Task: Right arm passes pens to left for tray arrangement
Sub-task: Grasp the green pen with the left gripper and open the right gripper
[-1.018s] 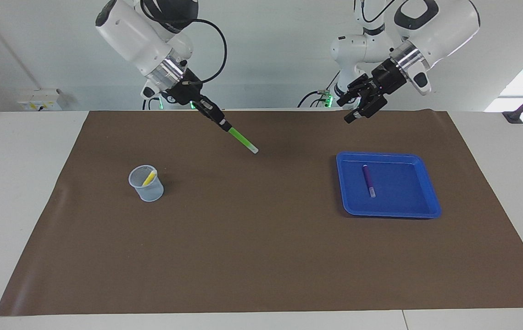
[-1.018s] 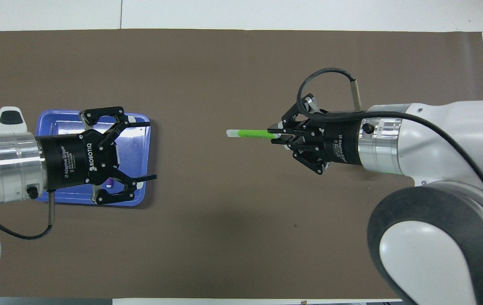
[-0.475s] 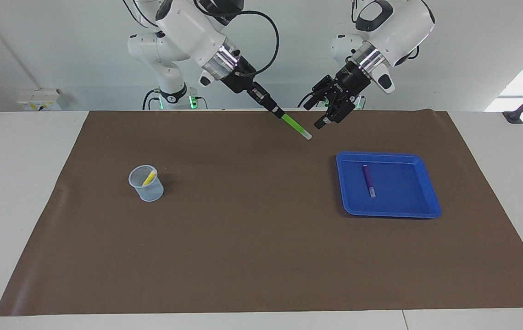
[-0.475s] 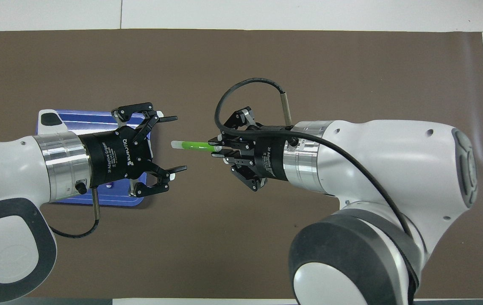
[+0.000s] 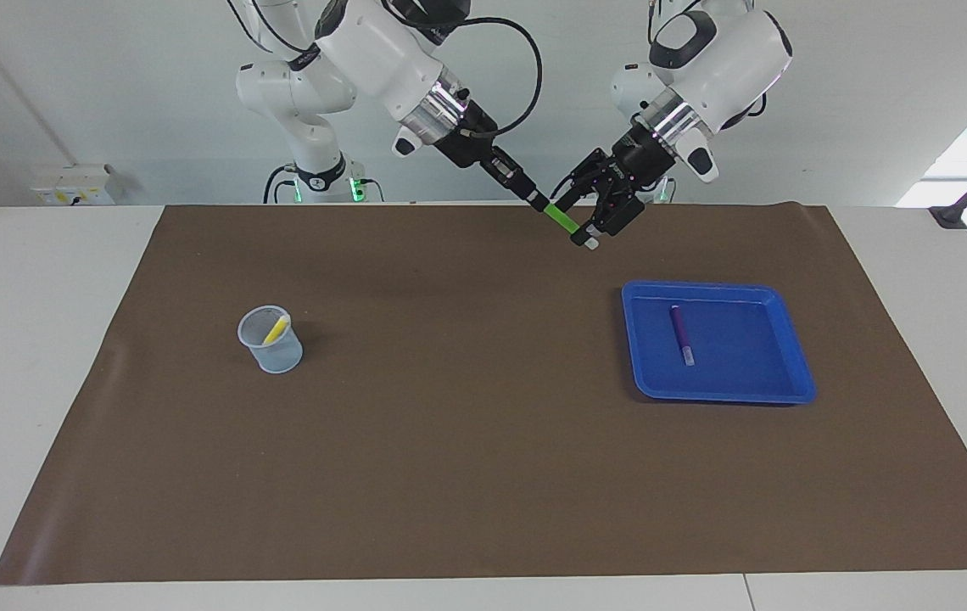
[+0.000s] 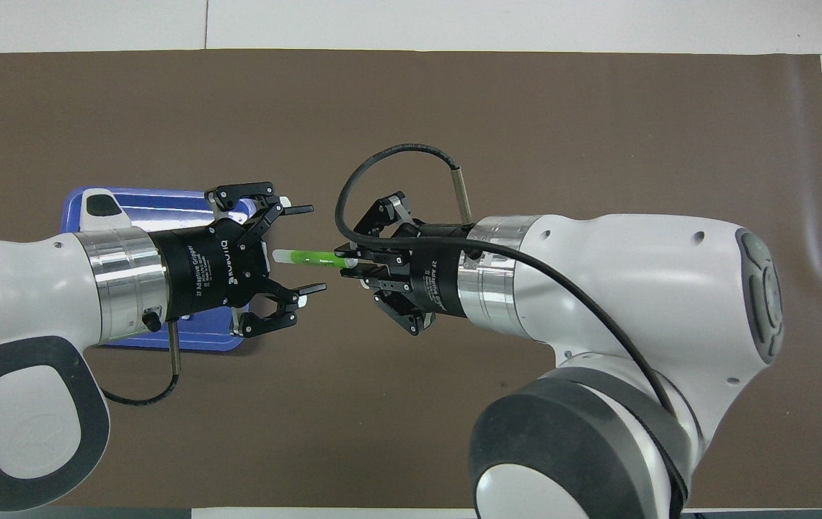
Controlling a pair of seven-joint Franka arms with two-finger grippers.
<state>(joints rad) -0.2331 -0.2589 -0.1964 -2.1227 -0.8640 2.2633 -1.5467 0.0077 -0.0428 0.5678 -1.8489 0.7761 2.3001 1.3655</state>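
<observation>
My right gripper (image 5: 539, 202) (image 6: 346, 260) is shut on the bright green pen (image 5: 564, 222) (image 6: 308, 257) and holds it in the air over the mat, pale end toward the left gripper. My left gripper (image 5: 590, 234) (image 6: 312, 249) is open, its fingers around the pen's pale end without closing on it. The blue tray (image 5: 746, 392) (image 6: 133, 213) lies toward the left arm's end, with the purple pen (image 5: 681, 333) lying in it. The yellow pen (image 5: 276, 328) stands in a translucent cup. The overhead view hides the purple and yellow pens under the arms.
The small pale-blue cup (image 5: 273, 346) stands toward the right arm's end of the table. A brown mat (image 5: 466, 441) covers most of the white table. Both grippers meet high over the mat, midway from front to back, beside the tray.
The right arm has carried the green pen toward the left arm's end. The left gripper has come to meet it, and the pen's pale end now sits between its open fingers.
</observation>
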